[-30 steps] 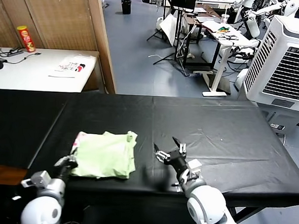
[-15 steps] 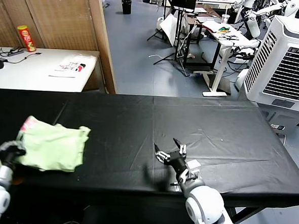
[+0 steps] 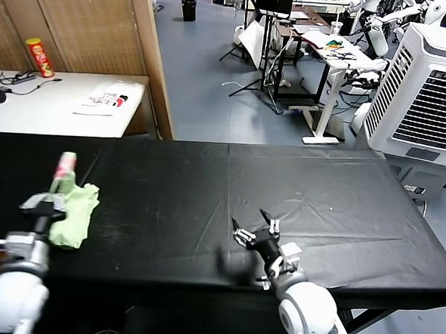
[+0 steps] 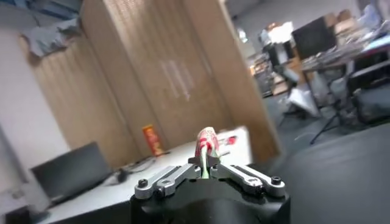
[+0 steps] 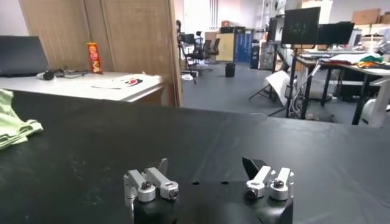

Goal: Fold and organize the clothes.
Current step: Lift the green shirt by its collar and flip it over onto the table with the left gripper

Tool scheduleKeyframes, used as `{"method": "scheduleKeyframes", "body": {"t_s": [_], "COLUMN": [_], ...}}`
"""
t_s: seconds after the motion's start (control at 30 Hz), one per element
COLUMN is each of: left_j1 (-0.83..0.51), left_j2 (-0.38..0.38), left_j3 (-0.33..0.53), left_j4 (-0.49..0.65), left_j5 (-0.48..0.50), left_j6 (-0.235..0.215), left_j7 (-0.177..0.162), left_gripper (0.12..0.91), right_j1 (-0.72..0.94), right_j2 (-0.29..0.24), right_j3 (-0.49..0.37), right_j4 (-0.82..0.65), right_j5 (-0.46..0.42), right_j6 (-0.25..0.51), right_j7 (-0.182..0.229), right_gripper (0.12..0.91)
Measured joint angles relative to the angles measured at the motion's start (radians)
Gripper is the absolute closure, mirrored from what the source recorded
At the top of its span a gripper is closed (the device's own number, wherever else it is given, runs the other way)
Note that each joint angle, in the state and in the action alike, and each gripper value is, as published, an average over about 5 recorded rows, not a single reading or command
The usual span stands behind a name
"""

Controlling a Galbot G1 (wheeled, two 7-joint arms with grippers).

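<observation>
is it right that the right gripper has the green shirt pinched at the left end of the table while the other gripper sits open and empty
Not quite: the left gripper holds the shirt, shut on it at the left end of the table, as the head view shows. The right gripper is the one sitting open and empty.

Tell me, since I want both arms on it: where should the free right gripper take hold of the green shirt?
Probably the shirt's bunched lower edge lying on the black table cover, approached from its right side. The left gripper is shut on the upper fold, which stands lifted; the right gripper waits open mid-table, far off.
</observation>
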Motion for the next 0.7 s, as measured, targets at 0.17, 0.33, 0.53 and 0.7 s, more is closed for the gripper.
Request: {"method": "scheduleKeyframes", "body": {"t_s": [0.17,0.33,0.53,0.7], "left_j1": [-0.042,-0.054,-0.036,-0.014], "left_j2": [-0.072,-0.167,-0.252,-0.270], "left_j3": [0.183,0.339,0.449,0.471], "left_j4": [-0.033,-0.025,-0.022,-0.040], "left_j5": [-0.018,0.019,0.115,0.130], "left_j6": [0.050,0.049,0.022,-0.030], "left_j7": [-0.047,-0.051,0.015,0.046], "left_gripper": [0.880,0.877,0.655,0.372], "right_j1": [-0.023,-0.031,-0.009,0.029], "right_j2": [-0.018,-0.042,-0.047,-0.029], "right_j3": [0.030,0.049,0.031,-0.011], "right_j4": [0.020,0.034,0.024,-0.003], "right_j5": [0.032,0.073,0.130,0.202], "right_j6": [-0.001,-0.016,-0.049,-0.091], "right_j7": [-0.005,-0.004,-0.002,0.009], "right_gripper": [0.227,0.227,0.227,0.227]}}
